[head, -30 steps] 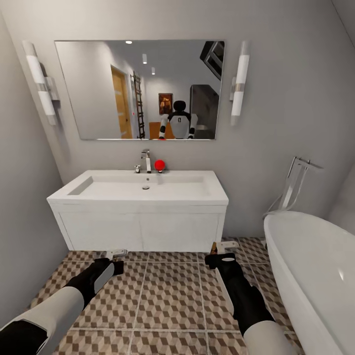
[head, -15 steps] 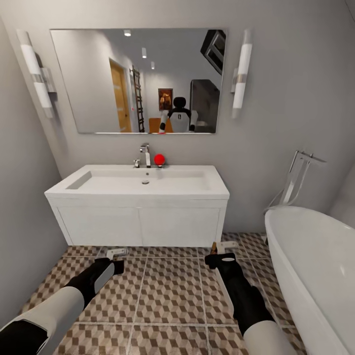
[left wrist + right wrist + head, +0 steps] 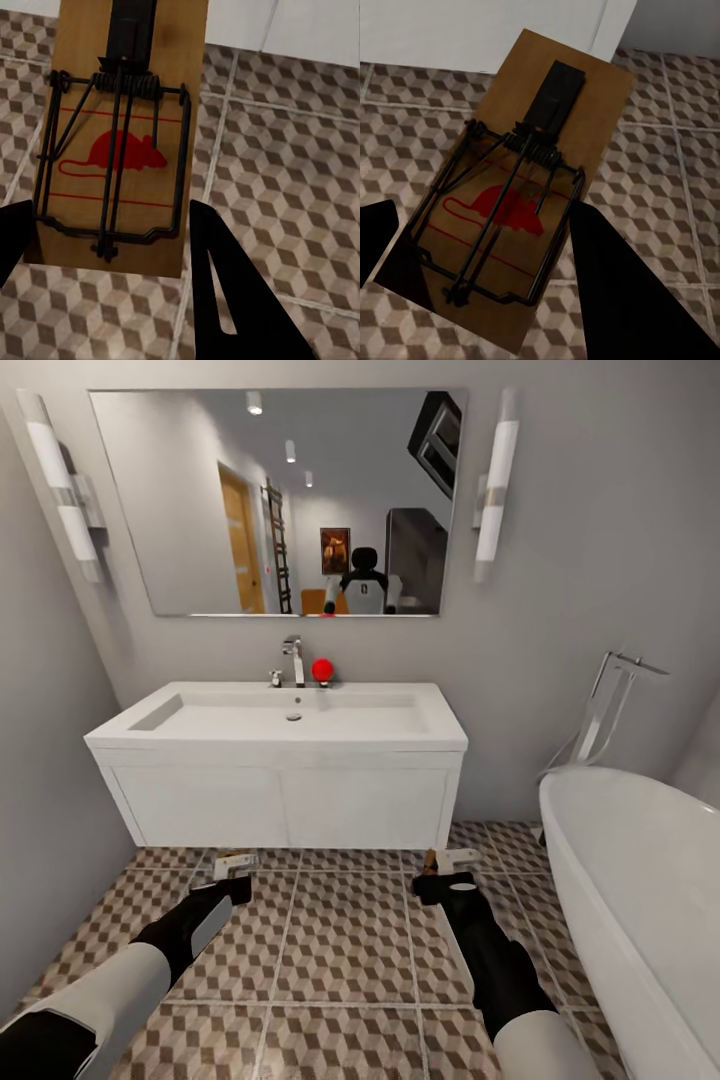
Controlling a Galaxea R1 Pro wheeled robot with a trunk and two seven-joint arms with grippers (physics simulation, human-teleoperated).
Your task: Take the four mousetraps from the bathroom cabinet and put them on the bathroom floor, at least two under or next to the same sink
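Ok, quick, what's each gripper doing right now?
Left gripper: shut on a mousetrap.
Right gripper: shut on another mousetrap.

Both arms wear white upper shells, black forearms (left carrying a grey panel).

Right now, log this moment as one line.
left gripper: holds mousetrap | right gripper: holds mousetrap | facing sink | over floor

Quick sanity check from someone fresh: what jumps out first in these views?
A mousetrap in each hand: the left hand grips one mousetrap, the right hand another, both held above the cube-patterned floor. Straight ahead hangs the white sink, with the bathtub at right.
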